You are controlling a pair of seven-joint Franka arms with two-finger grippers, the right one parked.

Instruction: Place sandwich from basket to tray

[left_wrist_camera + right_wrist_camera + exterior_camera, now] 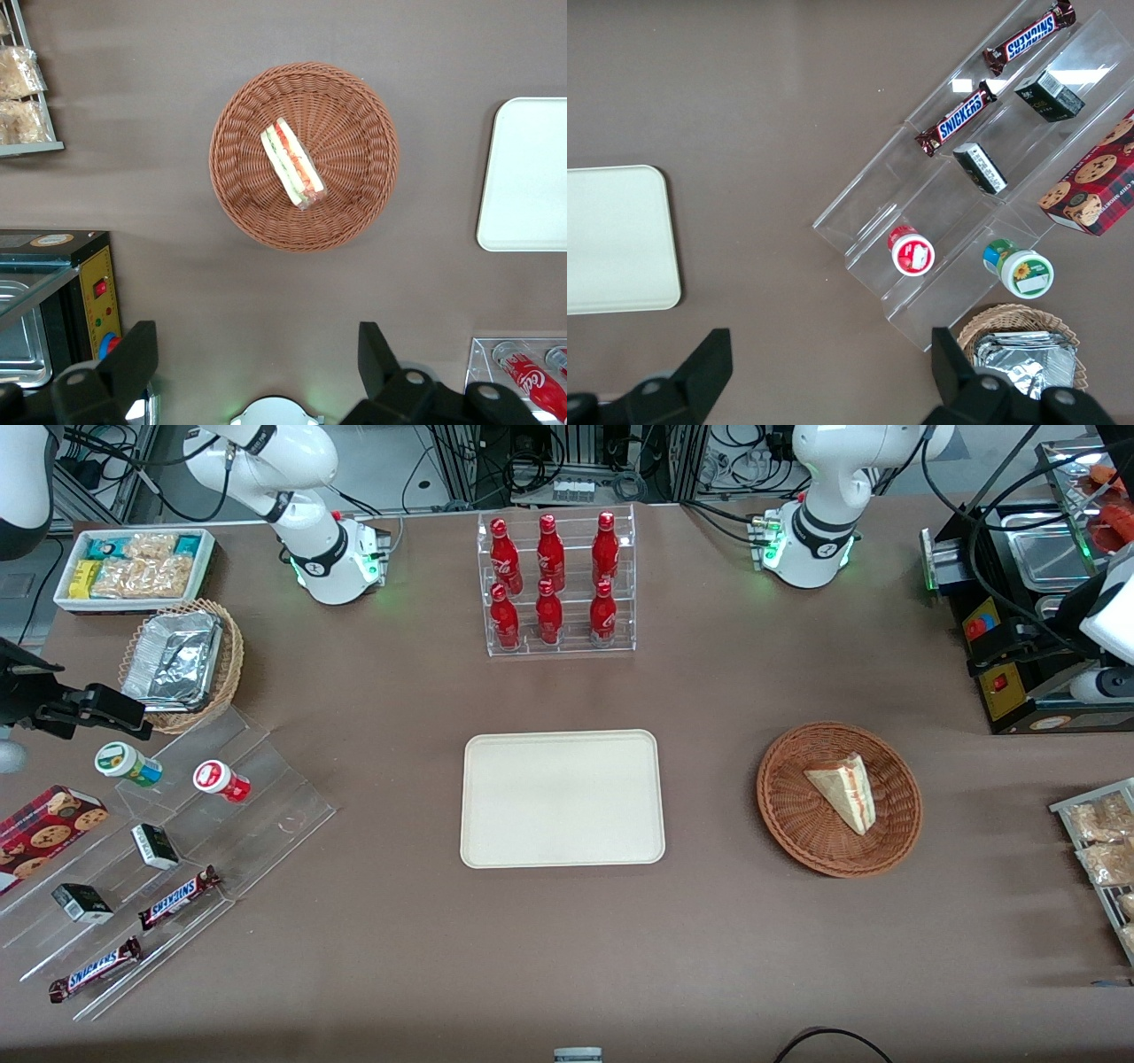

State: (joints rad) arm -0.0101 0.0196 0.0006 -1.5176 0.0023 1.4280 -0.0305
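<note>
The sandwich (843, 790) (292, 164), a pale wedge with a red-pink stripe, lies in the round reddish-brown wicker basket (780, 815) (239, 190). The cream-white tray (563, 797) (532, 177) lies flat beside the basket, toward the parked arm's end, with nothing on it. My gripper (255, 354) is open and holds nothing. It hangs high over bare table, between the working arm's base and the basket and well apart from the sandwich. Its fingers (133, 359) are spread less wide than the sandwich is long.
A black machine (1019, 646) with a yellow panel stands close beside my gripper. A wire rack of snack packets (1099, 850) sits at the working arm's end. A clear rack of red bottles (556, 584) stands farther from the camera than the tray. Acrylic steps with snacks (151, 841) lie toward the parked arm's end.
</note>
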